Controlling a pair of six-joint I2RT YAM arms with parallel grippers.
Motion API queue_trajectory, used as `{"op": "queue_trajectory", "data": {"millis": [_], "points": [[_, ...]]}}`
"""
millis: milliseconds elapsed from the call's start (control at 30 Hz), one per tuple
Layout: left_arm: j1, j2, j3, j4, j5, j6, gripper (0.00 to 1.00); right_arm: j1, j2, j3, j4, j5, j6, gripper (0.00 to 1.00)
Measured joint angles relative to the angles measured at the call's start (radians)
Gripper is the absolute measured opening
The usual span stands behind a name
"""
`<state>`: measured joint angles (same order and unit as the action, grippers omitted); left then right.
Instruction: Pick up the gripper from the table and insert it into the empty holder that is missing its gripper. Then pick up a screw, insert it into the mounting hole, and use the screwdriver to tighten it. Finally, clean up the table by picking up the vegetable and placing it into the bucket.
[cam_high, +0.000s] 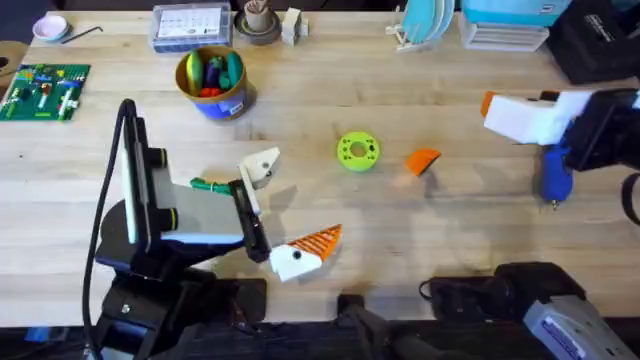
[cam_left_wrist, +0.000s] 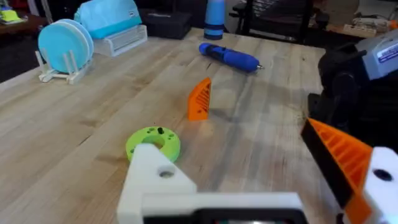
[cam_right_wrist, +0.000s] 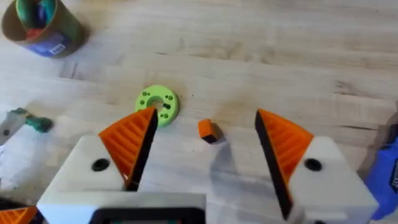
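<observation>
The orange ribbed gripper wedge (cam_high: 423, 160) (cam_left_wrist: 199, 99) (cam_right_wrist: 208, 130) lies on the table right of a green disc (cam_high: 357, 151). My left gripper (cam_high: 280, 210) (cam_left_wrist: 249, 180) is open near the table's front. One of its fingers is the bare cream holder (cam_high: 260, 166) (cam_left_wrist: 155, 177); the other carries an orange pad. My right gripper (cam_high: 490, 115) (cam_right_wrist: 205, 143) is open at the right, above and apart from the wedge. The blue screwdriver (cam_high: 555, 172) (cam_left_wrist: 228, 57) lies beneath that arm. The green vegetable (cam_high: 205, 185) (cam_right_wrist: 34, 122) rests beside the left arm. The bucket (cam_high: 212, 80) (cam_right_wrist: 43, 25) stands at the back left with toys inside.
A green board (cam_high: 45, 90) lies at the far left. Along the back edge stand a clear box (cam_high: 190, 25), a brown dish (cam_high: 258, 25) and a rack of blue plates (cam_high: 425, 25). Bare wood stretches between the wedge and the right arm.
</observation>
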<state>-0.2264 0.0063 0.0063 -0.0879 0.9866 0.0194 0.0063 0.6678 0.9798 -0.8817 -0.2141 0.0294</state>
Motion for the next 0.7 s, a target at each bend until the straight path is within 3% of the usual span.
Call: {"op": "queue_trajectory", "data": {"millis": [133,267,467,700], "points": [[0.0,0.0,0.0,-0.001,0.006,0.004,0.993,0.004,0.024,0.005,-0.085,-0.037,-0.004,0.994],[0.0,0.0,0.0,-0.002,0.012,0.007,0.993,0.045,0.139,0.006,-0.165,-0.058,-0.008,0.994],[0.0,0.0,0.0,-0.002,0.012,0.008,0.993,0.146,0.32,0.006,-0.165,-0.069,-0.008,0.994],[0.0,0.0,0.0,-0.002,0.012,0.008,0.993,0.161,0.438,0.006,-0.173,-0.009,-0.032,0.994]]}}
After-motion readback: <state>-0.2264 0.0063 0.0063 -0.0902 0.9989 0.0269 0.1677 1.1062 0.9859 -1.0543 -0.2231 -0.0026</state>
